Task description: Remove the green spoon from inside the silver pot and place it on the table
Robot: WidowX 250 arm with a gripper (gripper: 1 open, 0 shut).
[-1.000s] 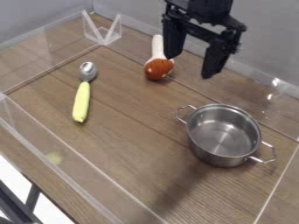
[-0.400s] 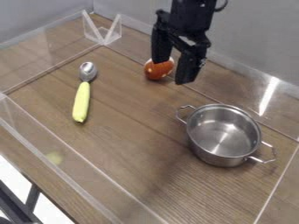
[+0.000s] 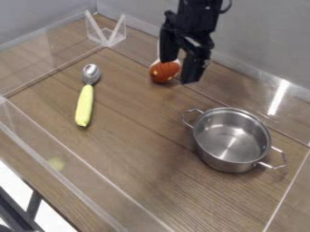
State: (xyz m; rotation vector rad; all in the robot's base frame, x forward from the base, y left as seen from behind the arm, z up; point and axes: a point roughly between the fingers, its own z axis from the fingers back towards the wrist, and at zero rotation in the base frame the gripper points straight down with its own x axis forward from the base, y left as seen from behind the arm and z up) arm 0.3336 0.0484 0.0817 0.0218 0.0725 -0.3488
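Note:
The green spoon (image 3: 86, 97) lies flat on the table (image 3: 145, 136) at the left, its silver bowl pointing away from me and its yellow-green handle toward the front. The silver pot (image 3: 233, 139) stands at the right with nothing inside it and a loop handle on each side. My gripper (image 3: 180, 62) hangs open at the back centre, fingers pointing down, far from both the spoon and the pot. Nothing is between its fingers.
A red-brown rounded object with a cream stem (image 3: 165, 68) lies at the back, just beside and partly behind the gripper's fingers. Low clear acrylic walls (image 3: 49, 54) edge the tabletop. A small clear stand (image 3: 107, 32) sits in the far left corner.
The gripper has moved slightly left at the back, beside the red-brown object, staying open. Spoon and pot have not moved.

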